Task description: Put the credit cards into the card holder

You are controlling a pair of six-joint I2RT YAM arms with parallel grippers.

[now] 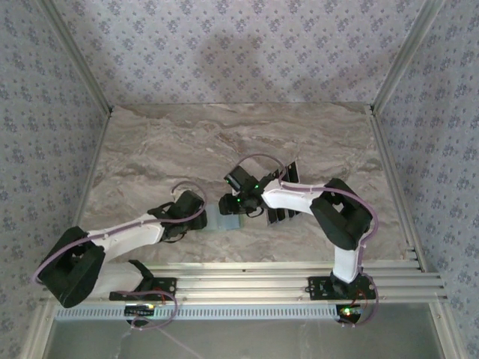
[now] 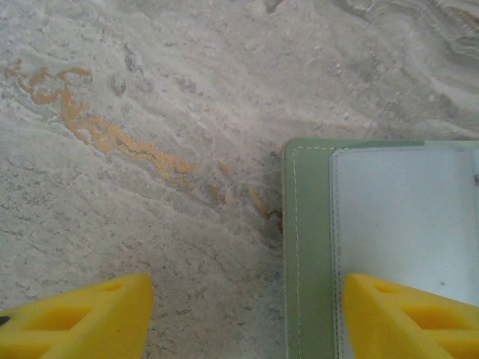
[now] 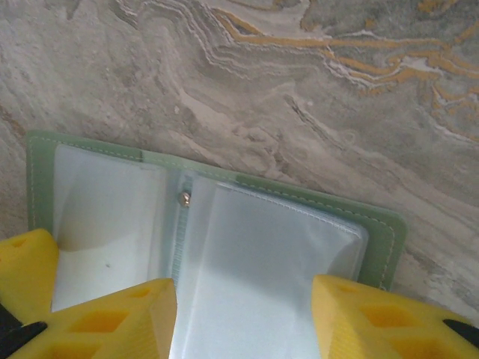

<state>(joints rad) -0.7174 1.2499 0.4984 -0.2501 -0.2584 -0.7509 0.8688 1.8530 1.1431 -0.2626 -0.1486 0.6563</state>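
Card holder (image 1: 218, 219) lay open on bench at centre of top view, left claw (image 2: 243, 299) spread astride its edge, right claw (image 3: 243, 299) spread over a clear sleeve; risk: holder skidding if nudged, sleeve buckling against an incoming card

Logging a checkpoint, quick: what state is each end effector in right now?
Left end effector: open, empty, over the flat sage-green card holder's edge.
Right end effector: open, astride its clear plastic sleeve.
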